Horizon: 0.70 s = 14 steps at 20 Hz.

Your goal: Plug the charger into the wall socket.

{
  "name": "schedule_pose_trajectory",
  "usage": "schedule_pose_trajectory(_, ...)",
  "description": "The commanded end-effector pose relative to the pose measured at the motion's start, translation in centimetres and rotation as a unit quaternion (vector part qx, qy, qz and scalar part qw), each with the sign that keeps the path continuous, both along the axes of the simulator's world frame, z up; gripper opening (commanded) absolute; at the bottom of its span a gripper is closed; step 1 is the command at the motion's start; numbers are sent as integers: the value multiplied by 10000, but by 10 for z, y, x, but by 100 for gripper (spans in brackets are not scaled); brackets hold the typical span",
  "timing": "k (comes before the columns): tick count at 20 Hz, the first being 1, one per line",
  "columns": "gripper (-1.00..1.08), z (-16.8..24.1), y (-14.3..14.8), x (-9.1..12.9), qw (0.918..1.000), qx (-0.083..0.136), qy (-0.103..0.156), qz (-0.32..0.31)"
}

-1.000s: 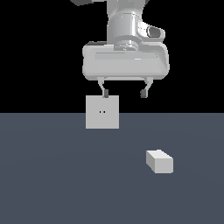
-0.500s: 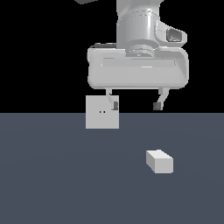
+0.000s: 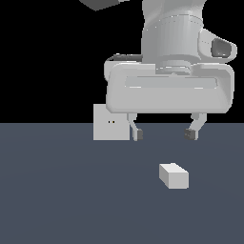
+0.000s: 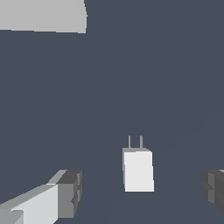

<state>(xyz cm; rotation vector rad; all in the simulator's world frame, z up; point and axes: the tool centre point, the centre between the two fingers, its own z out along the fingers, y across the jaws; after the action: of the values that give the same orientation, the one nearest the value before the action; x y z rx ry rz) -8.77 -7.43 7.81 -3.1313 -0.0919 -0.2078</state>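
Note:
The charger [image 3: 174, 176] is a small light-grey block lying on the dark floor. In the wrist view the charger [image 4: 138, 169] shows two thin prongs pointing toward the top of the picture. The wall socket [image 3: 107, 123] is an upright light-grey square panel with two tiny dark holes, partly hidden by the gripper body. My gripper [image 3: 164, 135] is open and empty. It hangs above the floor, above and behind the charger, with one fingertip [image 3: 138, 135] beside the socket. In the wrist view the charger lies between the two fingertips [image 4: 70, 192].
A dark grey floor [image 3: 57, 200] fills the lower half of the exterior view under a black background. A light-grey patch at the wrist view's edge [image 4: 43, 15] is probably the socket panel.
The gripper has moved toward the exterior view's right and come down nearer the camera and the charger. Its fingers stay open. Charger and socket have not moved.

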Motion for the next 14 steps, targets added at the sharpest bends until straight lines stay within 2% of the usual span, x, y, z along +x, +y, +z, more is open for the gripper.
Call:
schedule_pose_trajectory(1, 100, -6, -4, -4, 10000, 1, -65, 36)
schedule_pose_trajectory(14, 100, -18, -9, -9, 9999, 15, -143, 80)
